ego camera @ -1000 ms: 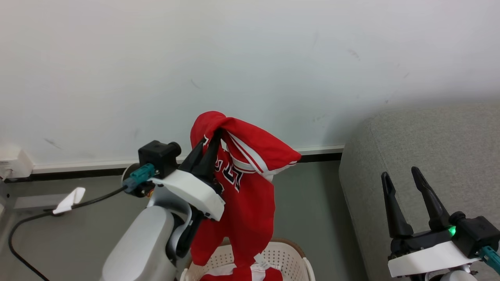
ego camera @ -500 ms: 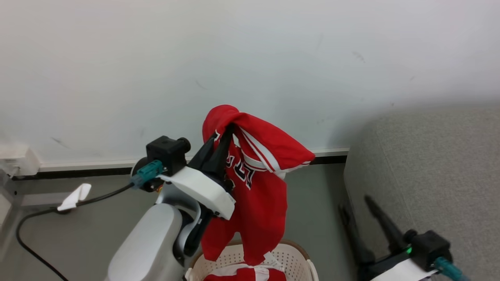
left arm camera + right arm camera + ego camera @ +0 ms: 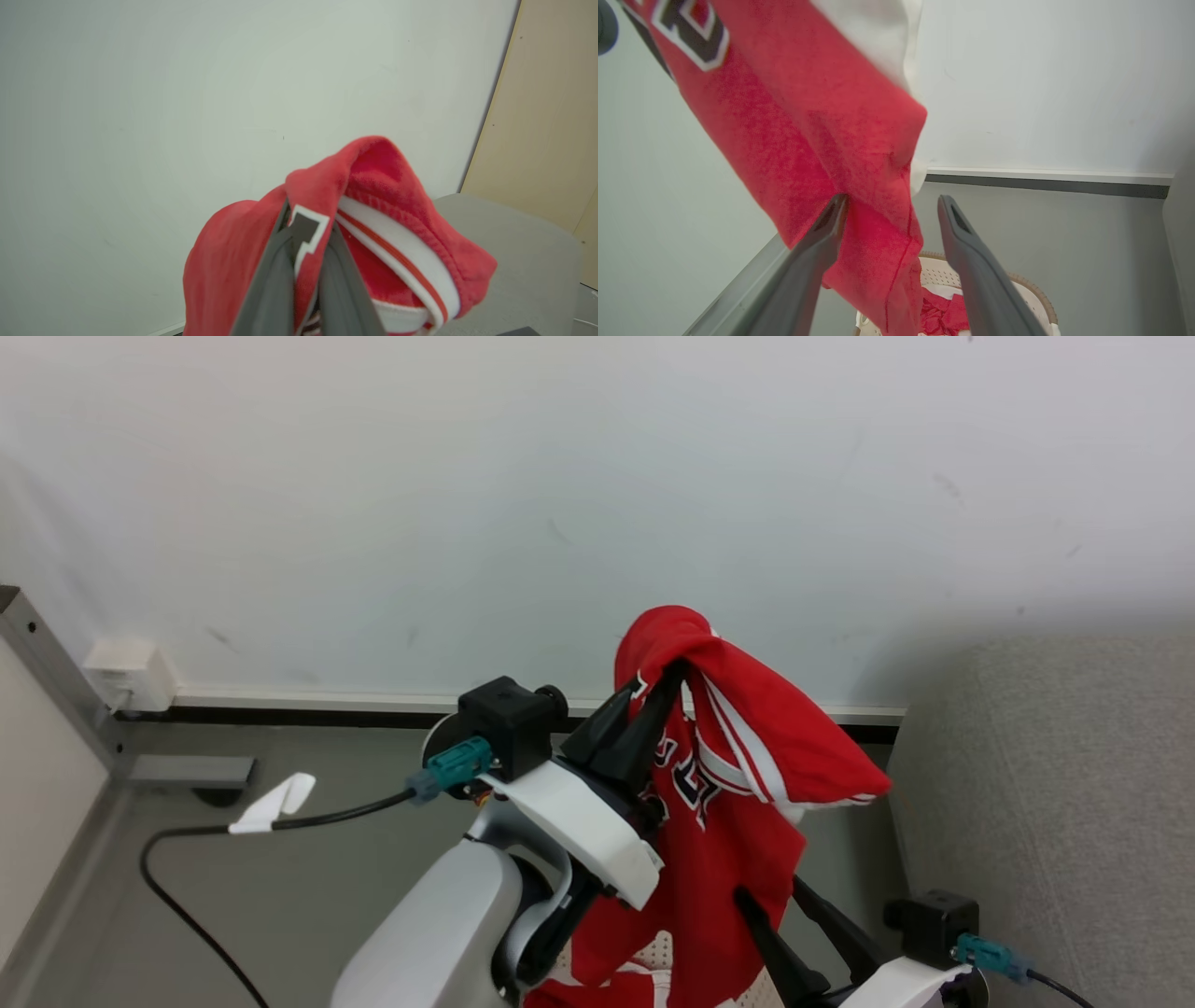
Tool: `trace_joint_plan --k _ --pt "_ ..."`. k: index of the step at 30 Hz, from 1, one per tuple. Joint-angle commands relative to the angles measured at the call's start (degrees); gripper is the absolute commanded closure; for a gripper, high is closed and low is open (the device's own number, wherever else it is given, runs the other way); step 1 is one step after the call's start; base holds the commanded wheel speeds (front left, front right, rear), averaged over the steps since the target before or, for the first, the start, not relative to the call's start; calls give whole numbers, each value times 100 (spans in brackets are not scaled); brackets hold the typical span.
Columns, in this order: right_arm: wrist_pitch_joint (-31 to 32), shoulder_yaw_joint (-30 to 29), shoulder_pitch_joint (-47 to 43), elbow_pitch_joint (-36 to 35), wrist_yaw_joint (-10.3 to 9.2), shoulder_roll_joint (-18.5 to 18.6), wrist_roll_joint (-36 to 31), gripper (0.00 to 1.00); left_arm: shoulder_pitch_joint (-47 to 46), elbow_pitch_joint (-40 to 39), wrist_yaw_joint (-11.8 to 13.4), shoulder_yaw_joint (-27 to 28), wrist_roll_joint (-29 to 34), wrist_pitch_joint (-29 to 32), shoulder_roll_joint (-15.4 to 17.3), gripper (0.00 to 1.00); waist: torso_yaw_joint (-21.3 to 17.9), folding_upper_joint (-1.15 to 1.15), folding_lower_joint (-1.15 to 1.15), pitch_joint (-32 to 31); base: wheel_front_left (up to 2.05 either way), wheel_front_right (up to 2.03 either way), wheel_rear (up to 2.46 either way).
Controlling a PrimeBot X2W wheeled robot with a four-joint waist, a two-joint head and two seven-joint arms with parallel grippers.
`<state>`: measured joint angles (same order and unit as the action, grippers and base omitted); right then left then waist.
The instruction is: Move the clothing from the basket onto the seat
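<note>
pale matte wall (image 3: pixel 560 476), thin red jersey (image 3: pixel 747 737) bunched in left end effector (image 3: pixel 667 674)

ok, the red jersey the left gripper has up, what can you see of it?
The red jersey is thin, soft-looking fabric with white stripe trim and black, white-edged lettering. It hangs bunched from the left gripper, whose fingers are shut on a fold near its top, the fabric humped over the tips. The rest drapes down above the basket. Its lower end hangs between the open fingers of the right gripper, which isn't closed on it.
</note>
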<state>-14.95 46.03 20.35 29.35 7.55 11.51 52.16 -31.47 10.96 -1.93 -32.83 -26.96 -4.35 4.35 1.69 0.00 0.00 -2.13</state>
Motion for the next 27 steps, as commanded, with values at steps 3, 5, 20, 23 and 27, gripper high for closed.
trace_joint_plan --k 3,5,20,23,27 --pt "-5 380 224 131 -12 121 570 0 18 -126 -37 -135 -140 65 -50 100 236 0 0 36 0 0 0" --pt "8 690 329 58 -12 202 946 0 2 -180 -43 -232 -194 108 -77 100 355 0 0 51 0 0 0" --pt "-13 1532 847 -174 -12 267 1524 100 -65 -147 75 -581 -582 141 -128 100 831 0 0 56 0 0 0" --pt "-12 1335 735 -302 -12 299 1400 100 -64 -89 99 -557 -609 106 -127 100 814 0 0 41 0 0 0" --pt "-13 1076 581 -441 -12 336 1196 100 -28 -13 134 -520 -641 64 -88 100 713 0 0 28 0 0 0"
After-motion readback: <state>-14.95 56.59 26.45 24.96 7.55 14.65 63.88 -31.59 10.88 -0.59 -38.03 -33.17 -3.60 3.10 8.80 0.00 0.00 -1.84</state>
